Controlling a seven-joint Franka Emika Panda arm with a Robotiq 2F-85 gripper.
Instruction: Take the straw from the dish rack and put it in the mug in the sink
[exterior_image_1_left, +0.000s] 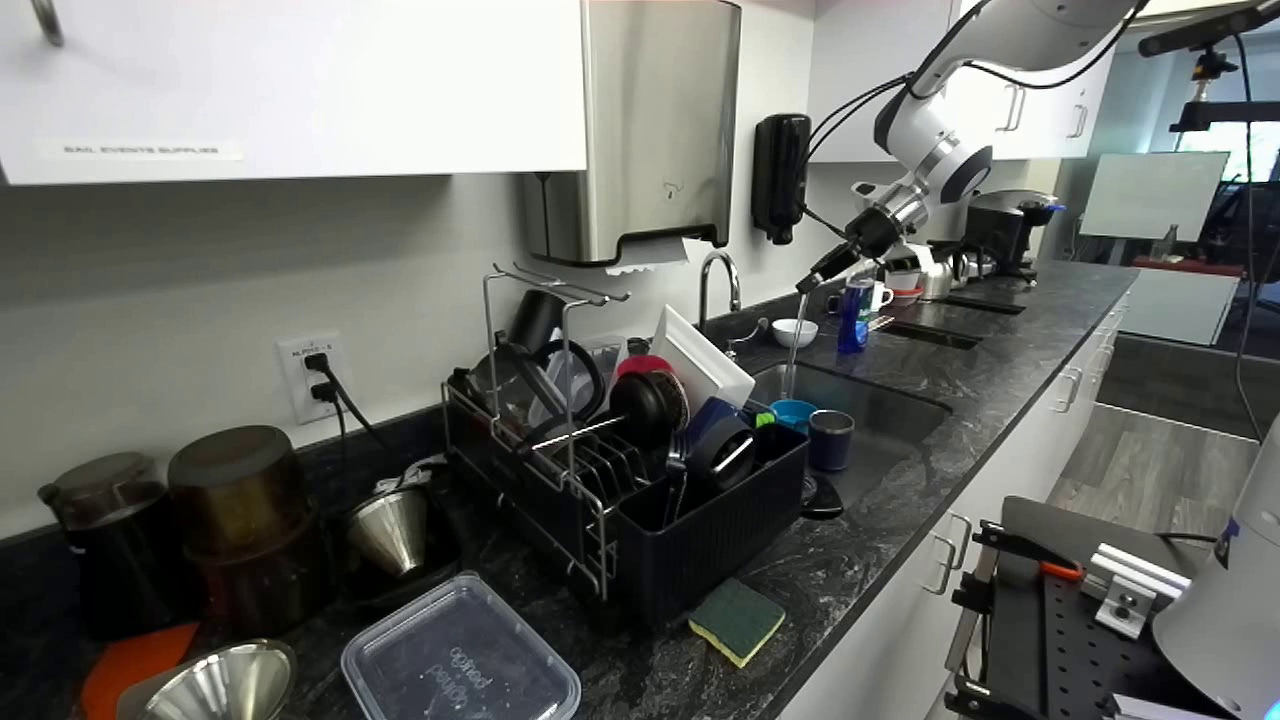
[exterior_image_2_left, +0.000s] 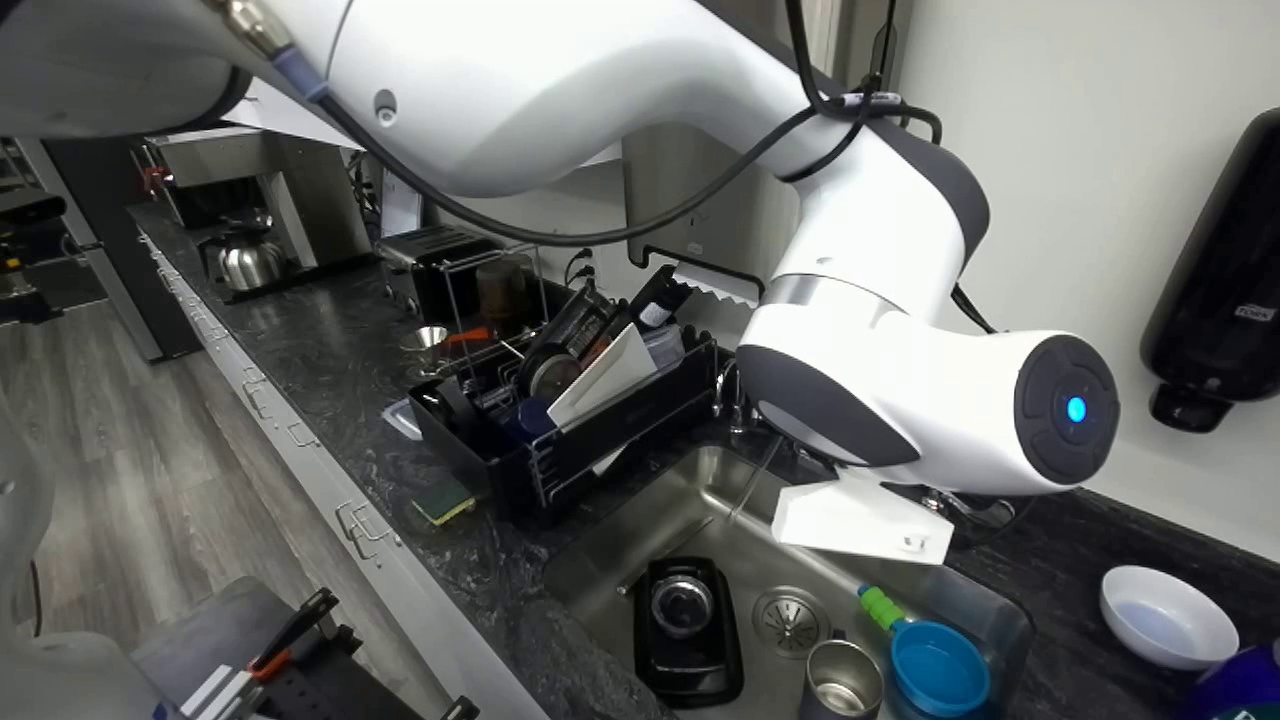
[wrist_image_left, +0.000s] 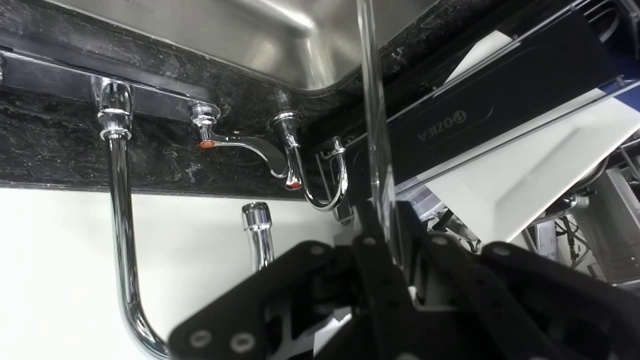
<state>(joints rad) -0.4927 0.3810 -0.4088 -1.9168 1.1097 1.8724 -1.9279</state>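
Note:
A clear straw (wrist_image_left: 372, 100) is pinched between the fingertips of my gripper (wrist_image_left: 387, 215), which is shut on it. In an exterior view the straw (exterior_image_1_left: 795, 345) hangs below the gripper (exterior_image_1_left: 804, 286), its lower end in line with the back of the sink (exterior_image_1_left: 885, 470). The arm hides the fingers in an exterior view, where part of the straw (exterior_image_2_left: 757, 478) shows. A mug (exterior_image_2_left: 843, 682) stands upright in the sink, dark blue outside (exterior_image_1_left: 831, 442) and metal inside; the straw is apart from it. The black dish rack (wrist_image_left: 480, 120) stands beside the sink, full of dishes.
A blue cup (exterior_image_2_left: 940, 668) is close beside the mug. A black tray (exterior_image_2_left: 690, 650) lies in the sink. Faucets (wrist_image_left: 120, 200) rise along the back wall. A white bowl (exterior_image_1_left: 795, 332) and blue bottle (exterior_image_1_left: 855, 315) stand past the sink. A sponge (exterior_image_1_left: 737, 620) lies by the rack.

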